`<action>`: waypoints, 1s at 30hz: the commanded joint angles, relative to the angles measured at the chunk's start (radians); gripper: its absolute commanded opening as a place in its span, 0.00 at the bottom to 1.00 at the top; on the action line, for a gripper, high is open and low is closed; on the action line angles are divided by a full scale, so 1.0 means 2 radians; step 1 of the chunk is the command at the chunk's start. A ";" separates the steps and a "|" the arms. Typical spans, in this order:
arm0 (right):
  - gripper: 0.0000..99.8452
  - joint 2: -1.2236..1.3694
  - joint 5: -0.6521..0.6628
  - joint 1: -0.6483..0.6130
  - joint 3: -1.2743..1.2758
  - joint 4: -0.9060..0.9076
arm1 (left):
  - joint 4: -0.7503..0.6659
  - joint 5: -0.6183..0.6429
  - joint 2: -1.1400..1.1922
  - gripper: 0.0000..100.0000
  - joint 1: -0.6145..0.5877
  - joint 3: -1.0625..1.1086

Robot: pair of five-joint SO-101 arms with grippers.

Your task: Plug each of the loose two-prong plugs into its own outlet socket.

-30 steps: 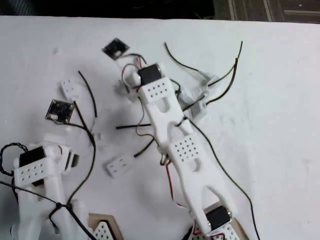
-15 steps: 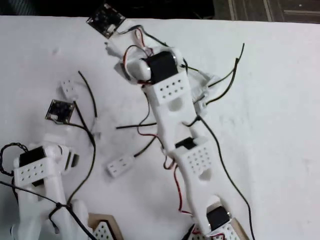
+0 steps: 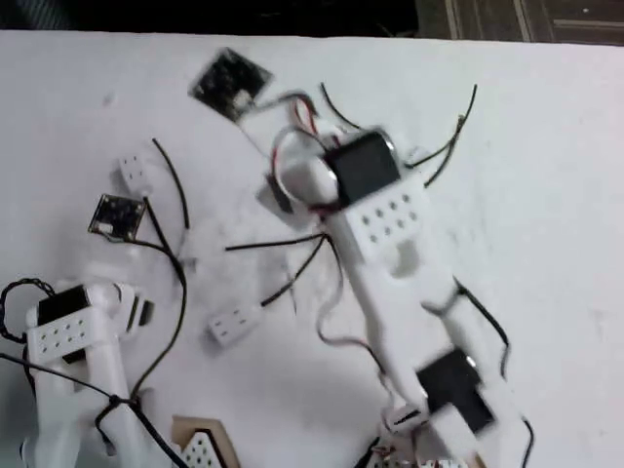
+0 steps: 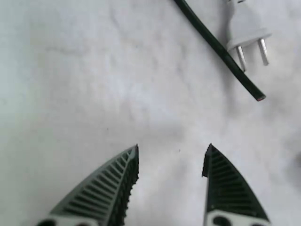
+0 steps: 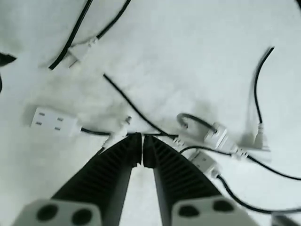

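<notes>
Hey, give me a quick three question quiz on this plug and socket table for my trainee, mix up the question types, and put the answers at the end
1. True or false: the white plug lying ahead of the left end effector has three prongs.
2. Multiple choice: the left end effector is A) open and empty, B) shut on the white plug, C) shut and empty.
3. Fill in the gap: over the table, the right end effector has its jaws ____.

Key: 1 false, it has two prongs; 2 A; 3 shut.
</notes>
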 commanded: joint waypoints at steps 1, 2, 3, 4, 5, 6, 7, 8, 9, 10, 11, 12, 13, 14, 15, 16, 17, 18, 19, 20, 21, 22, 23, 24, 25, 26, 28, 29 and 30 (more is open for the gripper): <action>0.02 -0.101 0.005 0.003 0.125 -0.001 | -0.007 0.005 -0.016 0.23 -0.003 0.000; 0.02 -0.122 0.005 0.003 0.157 -0.001 | -0.007 0.005 -0.016 0.23 -0.003 0.000; 0.02 -0.141 0.005 0.003 0.189 -0.003 | -0.007 0.005 -0.016 0.23 -0.003 0.000; 0.02 -0.159 0.005 0.006 0.219 -0.008 | -0.007 0.005 -0.016 0.23 -0.003 0.000; 0.02 -0.177 0.005 0.013 0.249 -0.016 | -0.007 0.005 -0.016 0.23 -0.003 0.000; 0.02 -0.194 0.005 0.018 0.278 -0.024 | -0.007 0.005 -0.016 0.23 -0.003 0.000; 0.02 -0.212 0.005 0.022 0.306 -0.032 | -0.007 0.005 -0.016 0.23 -0.003 0.000; 0.02 -0.228 0.005 0.024 0.331 -0.037 | -0.007 0.005 -0.016 0.23 -0.003 0.000; 0.02 -0.244 0.005 0.024 0.357 -0.042 | -0.007 0.005 -0.016 0.23 -0.003 0.000; 0.02 -0.258 0.005 0.022 0.381 -0.046 | -0.007 0.005 -0.016 0.23 -0.003 0.000; 0.02 -0.273 0.002 0.020 0.404 -0.052 | -0.007 0.005 -0.016 0.23 -0.003 0.000; 0.02 -0.286 0.001 0.020 0.428 -0.059 | -0.007 0.005 -0.016 0.23 -0.003 0.000; 0.02 -0.297 0.000 0.020 0.452 -0.072 | -0.007 0.005 -0.016 0.23 -0.003 0.000; 0.04 -0.306 0.000 0.021 0.476 -0.088 | -0.007 0.005 -0.016 0.23 -0.003 0.000; 0.07 -0.313 -0.001 0.023 0.503 -0.103 | -0.007 0.005 -0.016 0.23 -0.003 0.000; 0.10 -0.319 -0.008 0.023 0.532 -0.120 | -0.007 0.005 -0.016 0.23 -0.003 0.000; 0.13 -0.321 -0.024 0.022 0.557 -0.138 | -0.007 0.005 -0.016 0.23 -0.003 0.000; 0.15 -0.322 -0.045 0.020 0.580 -0.157 | -0.007 0.005 -0.016 0.23 -0.003 0.000; 0.15 -0.322 -0.064 0.014 0.598 -0.175 | -0.007 0.005 -0.016 0.23 -0.003 0.000; 0.15 -0.321 -0.082 0.004 0.613 -0.194 | -0.007 0.005 -0.016 0.23 -0.003 0.000; 0.14 -0.321 -0.100 -0.006 0.626 -0.213 | -0.007 0.005 -0.016 0.23 -0.003 0.000; 0.14 -0.321 -0.122 -0.016 0.638 -0.231 | -0.007 0.005 -0.016 0.23 -0.003 0.000; 0.14 -0.321 -0.145 -0.029 0.648 -0.250 | -0.007 0.005 -0.016 0.23 -0.003 0.000; 0.14 -0.321 -0.166 -0.044 0.657 -0.267 | -0.007 0.005 -0.016 0.23 -0.003 0.000; 0.14 -0.321 -0.183 -0.059 0.665 -0.282 | -0.007 0.005 -0.016 0.23 -0.003 0.000; 0.14 -0.321 -0.196 -0.074 0.673 -0.298 | -0.007 0.005 -0.016 0.23 -0.003 0.000; 0.14 -0.320 -0.213 -0.102 0.685 -0.327 | -0.007 0.005 -0.016 0.23 -0.003 0.000; 0.14 -0.320 -0.217 -0.113 0.689 -0.341 | -0.007 0.005 -0.016 0.23 -0.003 0.000; 0.14 -0.315 -0.218 -0.122 0.691 -0.355 | -0.007 0.005 -0.016 0.23 -0.003 0.000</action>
